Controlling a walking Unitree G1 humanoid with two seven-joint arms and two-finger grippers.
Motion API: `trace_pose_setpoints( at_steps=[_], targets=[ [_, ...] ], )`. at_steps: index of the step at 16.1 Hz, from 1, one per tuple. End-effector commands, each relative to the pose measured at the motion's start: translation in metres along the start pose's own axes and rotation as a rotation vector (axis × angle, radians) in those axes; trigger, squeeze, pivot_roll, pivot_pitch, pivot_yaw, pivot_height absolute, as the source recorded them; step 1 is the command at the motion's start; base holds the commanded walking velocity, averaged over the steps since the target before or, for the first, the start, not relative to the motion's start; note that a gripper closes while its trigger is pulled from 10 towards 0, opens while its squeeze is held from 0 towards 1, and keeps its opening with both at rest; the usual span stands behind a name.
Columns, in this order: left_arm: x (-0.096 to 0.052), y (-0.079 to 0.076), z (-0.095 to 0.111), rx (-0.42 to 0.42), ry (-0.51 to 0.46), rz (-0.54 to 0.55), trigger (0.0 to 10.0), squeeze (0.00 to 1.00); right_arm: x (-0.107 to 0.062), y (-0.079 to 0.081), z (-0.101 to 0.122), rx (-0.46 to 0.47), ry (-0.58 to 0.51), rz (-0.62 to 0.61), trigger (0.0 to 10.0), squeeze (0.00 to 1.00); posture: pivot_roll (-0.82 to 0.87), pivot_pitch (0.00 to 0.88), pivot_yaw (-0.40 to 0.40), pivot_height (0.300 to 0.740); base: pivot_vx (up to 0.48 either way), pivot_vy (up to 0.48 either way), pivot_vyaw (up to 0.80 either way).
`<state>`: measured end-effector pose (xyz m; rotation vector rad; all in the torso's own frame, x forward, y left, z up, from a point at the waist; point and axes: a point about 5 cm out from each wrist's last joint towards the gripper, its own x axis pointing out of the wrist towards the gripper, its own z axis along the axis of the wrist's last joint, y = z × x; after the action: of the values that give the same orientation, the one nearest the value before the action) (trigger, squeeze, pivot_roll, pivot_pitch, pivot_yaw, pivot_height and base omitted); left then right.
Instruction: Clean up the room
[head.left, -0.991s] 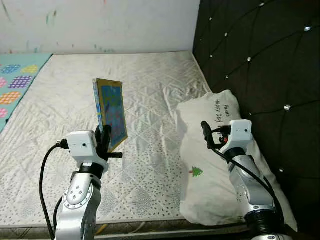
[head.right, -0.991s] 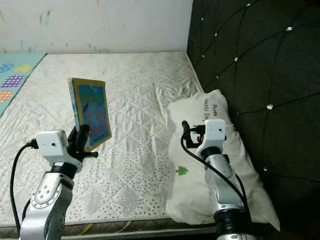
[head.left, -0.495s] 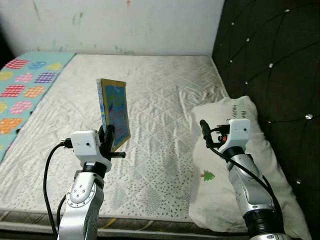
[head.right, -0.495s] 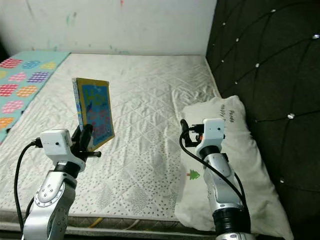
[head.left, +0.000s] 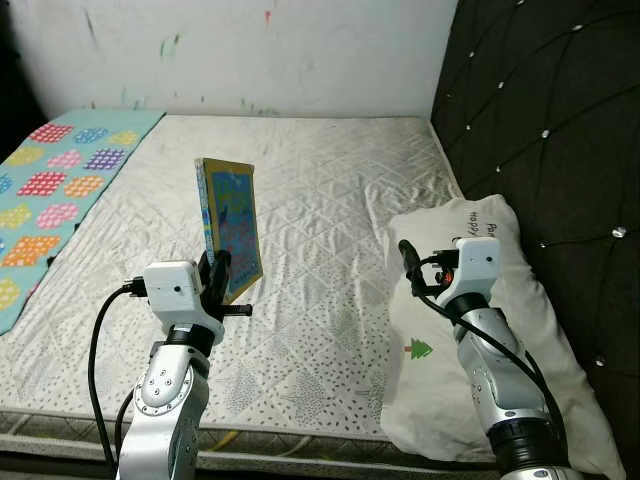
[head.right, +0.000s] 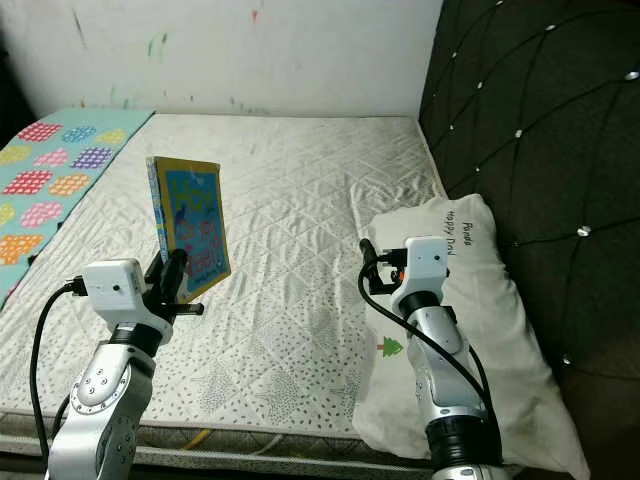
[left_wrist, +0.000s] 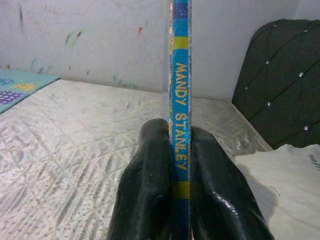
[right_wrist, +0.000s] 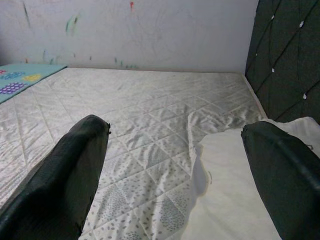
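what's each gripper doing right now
Left gripper: shut on the book, held upright above the mattress.
Right gripper: open, empty, near the pillow.

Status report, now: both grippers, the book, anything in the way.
Left gripper shut on book, held upright above the mattress. Right gripper open, empty, over the pillow edge. Nothing blocking.

You see a book (head.left: 229, 228) with a blue cover edged in yellow; its blue spine carries yellow lettering and yellow-green bands. The mattress (head.left: 330, 200) is off-white with a quilted diamond pattern, and the pillow (head.left: 520, 340) is white with a small green tree print. The mat (head.left: 50, 190) is teal with multicoloured dotted patches, and the headboard (head.left: 560, 120) is black, tufted with silver studs.
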<state>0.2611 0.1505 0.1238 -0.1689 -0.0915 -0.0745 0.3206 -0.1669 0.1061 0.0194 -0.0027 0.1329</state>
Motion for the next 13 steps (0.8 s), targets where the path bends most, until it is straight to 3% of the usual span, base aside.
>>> trace_pose_setpoints(
  at_steps=[1,3,13],
  targets=[
    [0.004,-0.0008,0.0086,0.006,-0.049,-0.008,10.0,0.0,0.0011,0.0017,0.0028,-0.004,-0.014,0.008,10.0,0.0,-0.15,0.0,0.06,0.74,0.0,0.0,0.0],
    [0.0049,-0.0014,0.0089,0.007,-0.051,-0.009,10.0,0.0,0.0013,0.0011,0.0031,-0.002,-0.016,0.006,10.0,0.0,-0.16,0.0,0.06,0.74,0.0,0.0,0.0],
    [0.005,-0.0009,0.0069,0.01,-0.046,-0.002,10.0,0.0,0.0031,0.0029,0.0042,-0.014,-0.02,0.023,10.0,0.0,-0.15,0.0,0.051,0.645,0.0,0.0,0.0]
  ],
)
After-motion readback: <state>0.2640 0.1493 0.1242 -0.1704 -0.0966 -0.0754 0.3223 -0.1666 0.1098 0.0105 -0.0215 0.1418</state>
